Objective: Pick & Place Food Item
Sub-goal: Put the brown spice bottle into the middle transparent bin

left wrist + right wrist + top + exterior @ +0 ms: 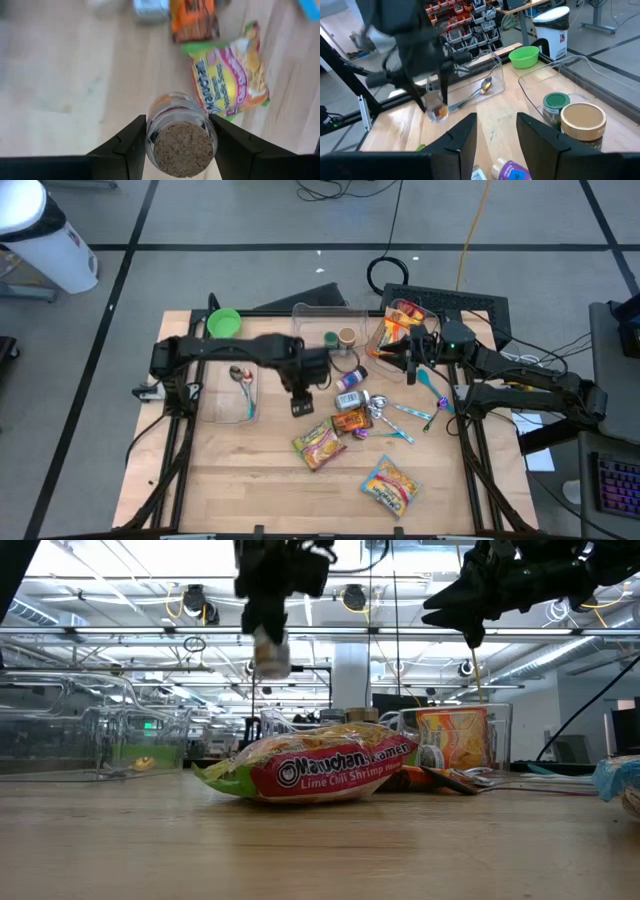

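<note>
I held the corked jar [181, 136] pinched in the left gripper [177, 137] (right gripper [495, 131] empty, parted); placement came next.

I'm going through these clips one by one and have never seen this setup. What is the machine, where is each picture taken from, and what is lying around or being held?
Two dark robot arms work at a wooden table. One picture looks straight down, one looks level across the tabletop, and two come from cameras on the wrists. The left gripper holds a small cork-stoppered glass jar in the air above the table. The right gripper hangs open and empty near the clear bins. On the table lie a Maruchan ramen packet, another noodle packet, spoons and small jars. A green bowl sits at the far edge.
</note>
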Tool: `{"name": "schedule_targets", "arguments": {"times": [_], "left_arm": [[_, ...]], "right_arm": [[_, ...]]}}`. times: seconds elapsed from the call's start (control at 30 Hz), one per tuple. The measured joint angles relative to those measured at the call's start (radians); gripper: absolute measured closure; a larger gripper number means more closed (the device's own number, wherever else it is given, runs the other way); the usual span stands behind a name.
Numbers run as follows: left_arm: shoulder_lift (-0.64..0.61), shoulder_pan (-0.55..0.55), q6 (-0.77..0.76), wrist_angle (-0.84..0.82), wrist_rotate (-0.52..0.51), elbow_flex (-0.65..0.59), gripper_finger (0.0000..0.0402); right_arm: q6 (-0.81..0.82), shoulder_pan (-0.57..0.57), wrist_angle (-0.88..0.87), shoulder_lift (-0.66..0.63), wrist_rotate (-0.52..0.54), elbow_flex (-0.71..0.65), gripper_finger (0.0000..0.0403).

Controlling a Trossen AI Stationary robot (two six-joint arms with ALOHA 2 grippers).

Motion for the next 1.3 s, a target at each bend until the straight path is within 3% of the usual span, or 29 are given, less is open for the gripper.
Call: {"name": "schedule_targets", "arguments": {"times": [0.37, 0.57, 0.83, 1.13, 1.3], "left_arm": [[0.0, 0.072, 0.006, -0.26, -0.067, 0.44, 0.0217], [-0.001, 0.106, -0.002, -0.379, -0.129, 0.591, 0.0217], [-0.003, 0.183, -0.022, -0.367, -0.083, 0.634, 0.0217], [0.004, 0.322, 0.054, -0.26, -0.082, 0.579, 0.0217], [0.068, 0.386, 0.118, -0.268, -0.081, 0.577, 0.0217]], "right_arm": [[0.031, 0.0, 0.021, 0.0, -0.001, 0.0, 0.0273], [0.051, 0.0, 0.021, 0.0, -0.003, 0.0, 0.0273], [0.094, 0.0, 0.02, 0.0, -0.003, 0.0, 0.0273], [0.117, 0.0, 0.019, 0.0, -0.003, 0.0, 0.0273], [0.117, 0.0, 0.018, 0.0, -0.002, 0.0, 0.0273]]}}
